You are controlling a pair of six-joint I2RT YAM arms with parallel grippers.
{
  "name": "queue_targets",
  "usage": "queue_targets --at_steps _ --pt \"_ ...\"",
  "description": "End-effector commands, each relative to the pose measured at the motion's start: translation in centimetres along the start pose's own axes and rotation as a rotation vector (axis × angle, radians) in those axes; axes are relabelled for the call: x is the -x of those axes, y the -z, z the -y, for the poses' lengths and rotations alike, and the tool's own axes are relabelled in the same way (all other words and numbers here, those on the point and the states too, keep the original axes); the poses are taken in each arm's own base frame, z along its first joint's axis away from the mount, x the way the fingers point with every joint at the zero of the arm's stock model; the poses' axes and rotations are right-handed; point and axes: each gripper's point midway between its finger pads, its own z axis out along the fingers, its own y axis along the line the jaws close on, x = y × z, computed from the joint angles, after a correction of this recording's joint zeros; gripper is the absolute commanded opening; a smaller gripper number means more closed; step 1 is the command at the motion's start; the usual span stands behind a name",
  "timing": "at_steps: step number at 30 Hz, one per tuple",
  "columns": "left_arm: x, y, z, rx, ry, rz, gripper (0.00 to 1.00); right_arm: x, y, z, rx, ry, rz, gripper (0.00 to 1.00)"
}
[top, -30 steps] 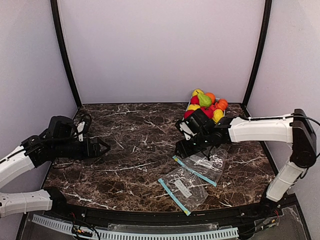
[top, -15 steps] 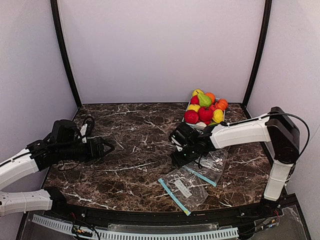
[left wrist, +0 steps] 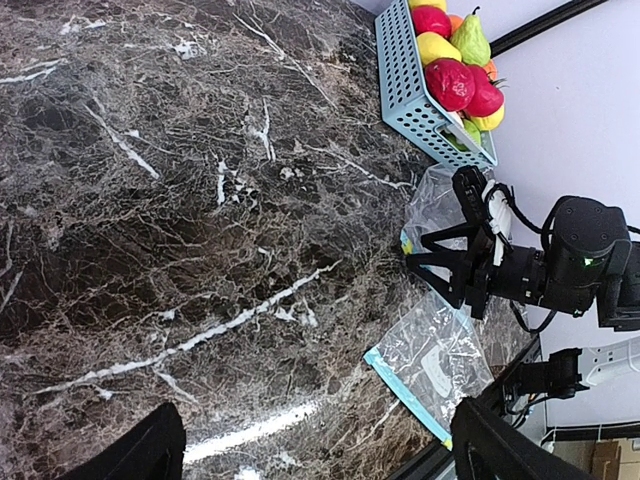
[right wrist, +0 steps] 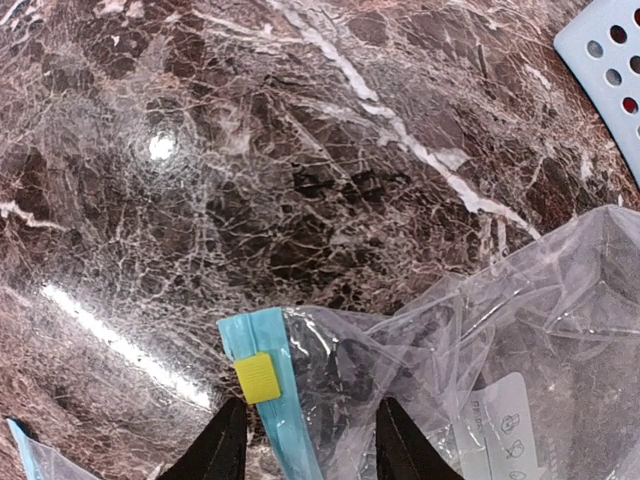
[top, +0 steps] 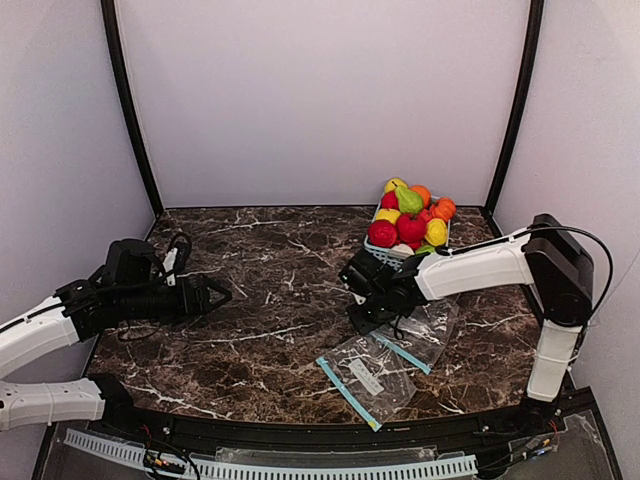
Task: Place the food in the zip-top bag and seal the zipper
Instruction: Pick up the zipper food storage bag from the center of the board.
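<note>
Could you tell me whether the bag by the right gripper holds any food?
Empty: nothing shows inside the clear bag; the fruits sit in the basket.

I see fruit (top: 410, 217) — red, green, orange, yellow, glossy — heaped far right. Nearer me, two clear blue-zipped bags lie flat: far bag (top: 428, 326), yellow slider (right wrist: 258, 378); near bag (top: 372, 376).

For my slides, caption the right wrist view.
Right end effector straddles the blue zipper strip of a clear zip-top bag on dark marble.

Bright, even light from above; shadows are soft and faint. The polished desk (right wrist: 160, 148) throws white glare streaks in both wrist views, the zip-top bag (right wrist: 480, 350) glints, focus is sharp throughout
</note>
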Motion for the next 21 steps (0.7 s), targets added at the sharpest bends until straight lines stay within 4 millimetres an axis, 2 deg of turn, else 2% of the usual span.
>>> queue_targets --at_steps 1,4,13,18,21 --pt "0.2 0.0 0.9 -0.028 -0.016 -0.006 0.93 0.7 -0.4 -0.5 -0.012 0.006 0.019 0.40" --pt "0.2 0.0 1.0 -0.032 -0.018 -0.006 0.93 0.5 -0.6 -0.6 -0.005 0.004 0.016 0.35" --pt "0.3 0.2 1.7 -0.056 -0.029 -0.004 0.93 1.2 0.3 -0.7 0.027 -0.023 0.064 0.00" --pt "0.6 0.2 2.8 -0.081 -0.048 -0.013 0.93 3.6 2.4 -0.1 0.070 -0.041 0.143 0.00" --pt "1.3 0.2 4.2 -0.114 -0.062 -0.005 0.93 5.2 4.4 -0.1 0.147 -0.047 0.198 0.00"
